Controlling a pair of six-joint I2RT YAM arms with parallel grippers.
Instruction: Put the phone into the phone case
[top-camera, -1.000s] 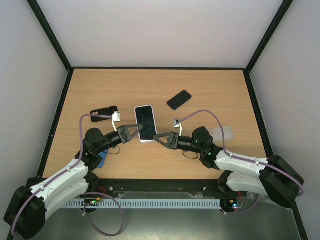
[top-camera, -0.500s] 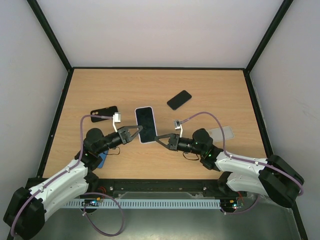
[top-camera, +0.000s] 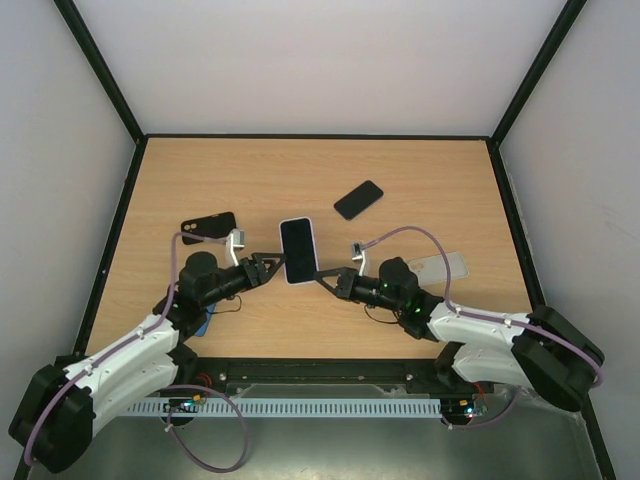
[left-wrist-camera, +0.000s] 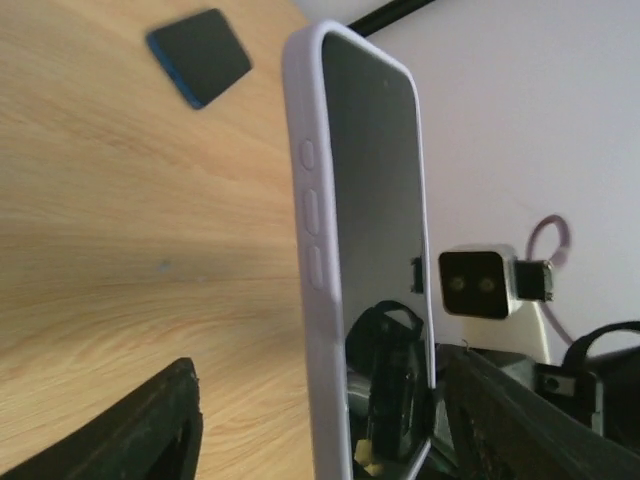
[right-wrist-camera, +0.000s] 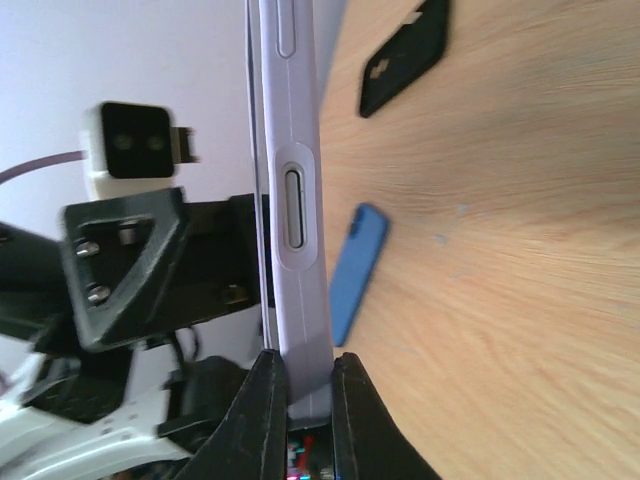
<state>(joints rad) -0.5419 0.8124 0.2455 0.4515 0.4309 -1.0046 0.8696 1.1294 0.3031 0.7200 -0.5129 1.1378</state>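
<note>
The phone (top-camera: 297, 250), dark screen set in a pale lilac phone case, is held up flat above the table's middle. My right gripper (top-camera: 322, 275) is shut on its lower corner. In the right wrist view both fingers (right-wrist-camera: 262, 410) press the lilac case edge (right-wrist-camera: 295, 200). My left gripper (top-camera: 272, 262) stands open just left of the phone. In the left wrist view the phone (left-wrist-camera: 365, 260) is between the spread jaws of that gripper (left-wrist-camera: 318, 400), and neither jaw touches it.
A black case (top-camera: 208, 227) lies at the left and a dark phone (top-camera: 358, 199) further back. A clear case (top-camera: 445, 266) is beside the right arm, and a blue item (top-camera: 205, 322) lies under the left arm. Black frame walls border the wooden table (top-camera: 300, 170).
The right gripper shut on the phone's corner and lowered it, a little to the right. The left gripper then opened and let go.
</note>
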